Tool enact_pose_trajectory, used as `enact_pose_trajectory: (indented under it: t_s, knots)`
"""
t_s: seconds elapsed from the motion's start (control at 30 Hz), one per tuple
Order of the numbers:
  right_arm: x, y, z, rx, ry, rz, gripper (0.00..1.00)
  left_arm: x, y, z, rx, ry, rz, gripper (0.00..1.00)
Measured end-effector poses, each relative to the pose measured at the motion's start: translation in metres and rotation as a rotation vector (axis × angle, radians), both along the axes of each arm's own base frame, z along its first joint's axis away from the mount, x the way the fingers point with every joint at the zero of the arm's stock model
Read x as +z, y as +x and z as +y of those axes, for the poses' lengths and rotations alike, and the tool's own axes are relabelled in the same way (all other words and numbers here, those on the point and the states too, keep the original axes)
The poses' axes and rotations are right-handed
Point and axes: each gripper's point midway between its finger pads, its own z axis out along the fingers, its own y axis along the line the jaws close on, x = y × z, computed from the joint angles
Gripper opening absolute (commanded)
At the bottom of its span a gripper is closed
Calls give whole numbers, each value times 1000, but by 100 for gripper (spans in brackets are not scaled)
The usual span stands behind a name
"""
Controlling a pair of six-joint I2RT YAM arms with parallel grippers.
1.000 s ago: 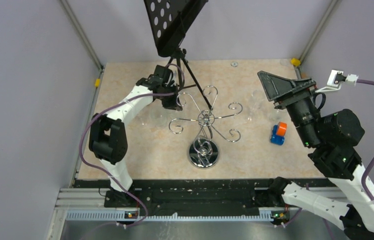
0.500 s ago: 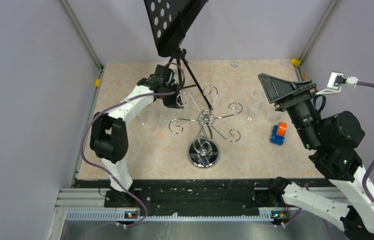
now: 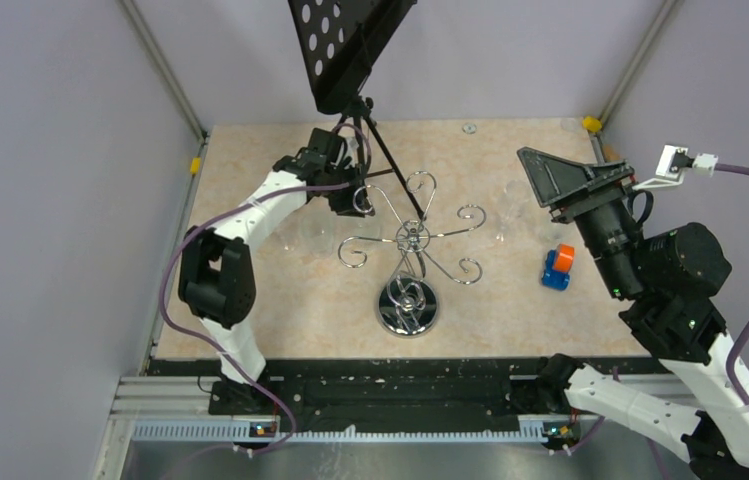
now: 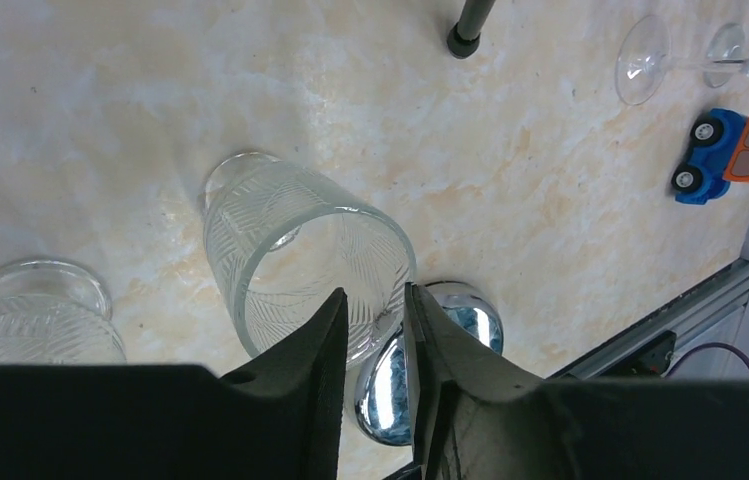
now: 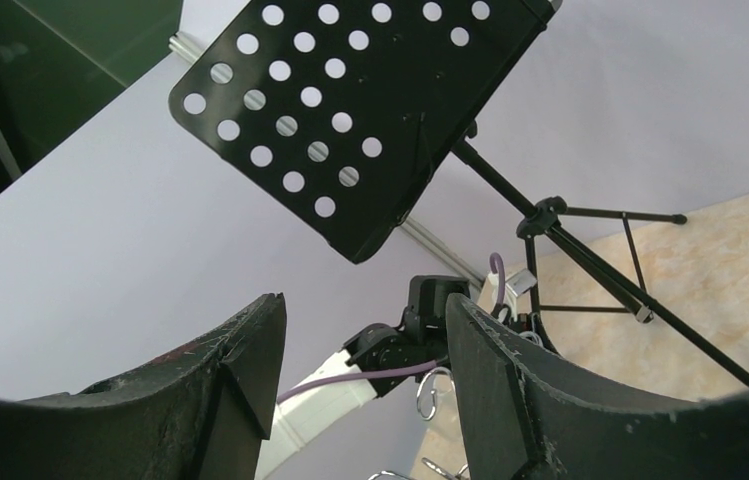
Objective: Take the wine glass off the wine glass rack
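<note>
Left pincer (image 4: 375, 296) was barely apart at the wine glass (image 4: 280, 250) rim, right pincer (image 5: 365, 310) gaped empty; sloppy pull-away could've knocked it over.

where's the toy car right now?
Top view: toy car on the table's right side, between the wine glass rack and the right arm, a wine glass close by.

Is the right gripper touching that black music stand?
Apart. The top view shows a wide gap between the right gripper and the music stand.
</note>
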Motion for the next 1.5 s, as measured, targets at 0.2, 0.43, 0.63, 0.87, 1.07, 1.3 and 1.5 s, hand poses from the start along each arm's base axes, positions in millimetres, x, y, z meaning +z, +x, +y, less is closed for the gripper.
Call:
enact_pose_trajectory:
  t_s: [0.2,0.43,0.63,0.87,1.07,1.3,1.5]
  knots:
    - [-5,3,-2,-22,-24,10,60,31,-4,0,-4,-35,-65,48]
    - [-34,22,-21,-193,-216,56,77,109,-27,31,48,-20,-303,77]
    - [-78,45,-47,-404,-545,153,83,157,-53,90,177,135,-525,78]
    - [-99,36,-96,-589,-751,233,82,187,-89,150,308,294,-673,75]
    - [-94,2,-155,-746,-700,255,83,210,-134,194,451,318,-797,75]
    - [-91,-33,-203,-847,-611,258,83,251,-187,230,588,249,-962,93]
    - [-90,-44,-218,-875,-577,260,83,261,-216,249,656,218,-1023,96]
